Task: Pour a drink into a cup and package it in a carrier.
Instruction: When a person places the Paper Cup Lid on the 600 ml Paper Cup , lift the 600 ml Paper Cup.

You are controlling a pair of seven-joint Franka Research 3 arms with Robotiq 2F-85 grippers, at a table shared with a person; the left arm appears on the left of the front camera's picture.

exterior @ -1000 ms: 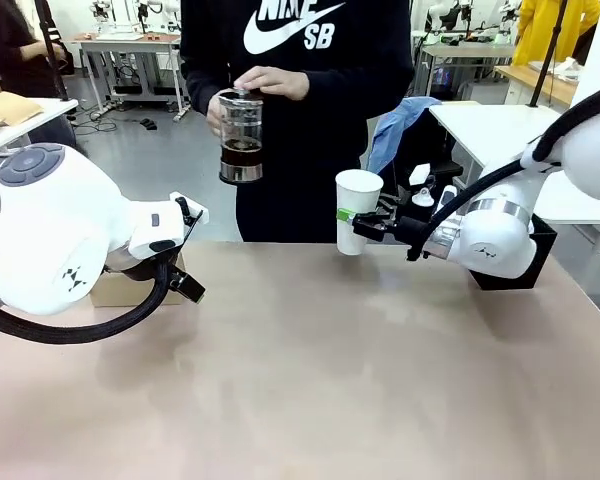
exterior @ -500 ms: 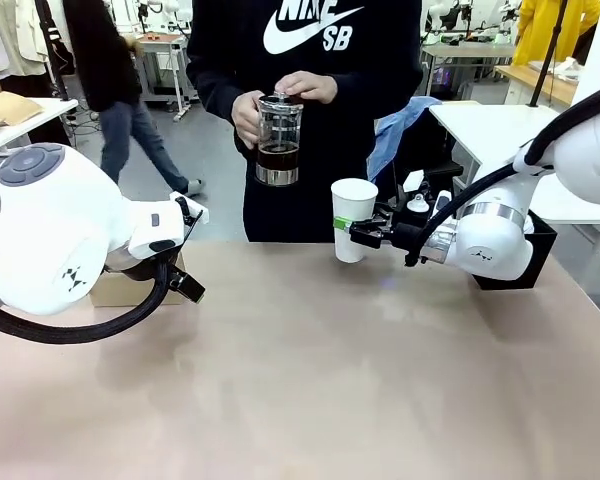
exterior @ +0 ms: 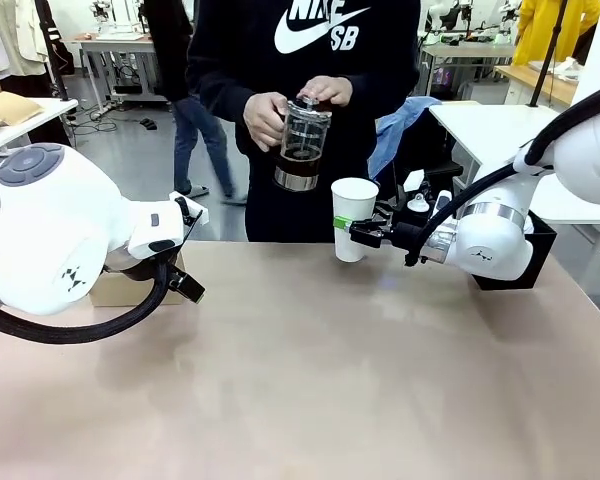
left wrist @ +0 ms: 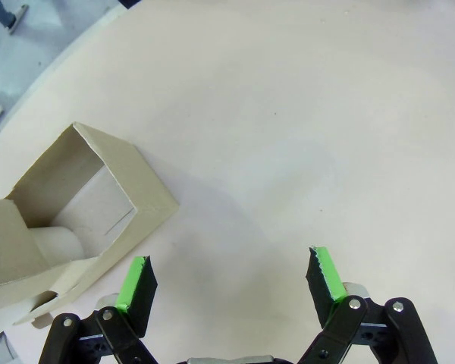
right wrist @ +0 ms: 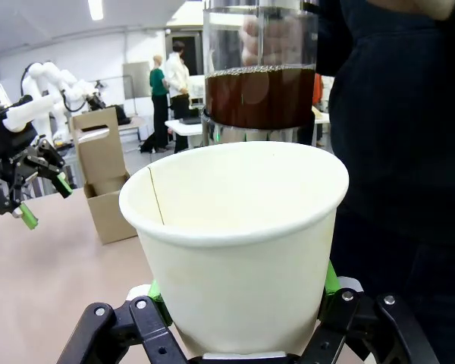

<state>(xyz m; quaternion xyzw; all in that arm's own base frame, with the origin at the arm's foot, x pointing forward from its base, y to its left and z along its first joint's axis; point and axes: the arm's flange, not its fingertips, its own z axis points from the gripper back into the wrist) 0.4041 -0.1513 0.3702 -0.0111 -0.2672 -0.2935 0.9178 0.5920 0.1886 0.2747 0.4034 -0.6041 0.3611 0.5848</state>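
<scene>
Drink [right wrist: 261,95]: dark brown, in clear jug [right wrist: 262,38], upper centre.
Right claw [right wrist: 243,307]: clamped on white cup [right wrist: 239,227].
Left claw [left wrist: 231,277]: spread wide.

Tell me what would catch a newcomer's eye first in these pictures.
First, the white paper cup, clamped in the right gripper at the far edge of the table. A person holds a glass jug of dark drink just above and beside it, tipped toward its rim. On the robot's left, the left gripper hangs open next to the brown cardboard carrier.
</scene>
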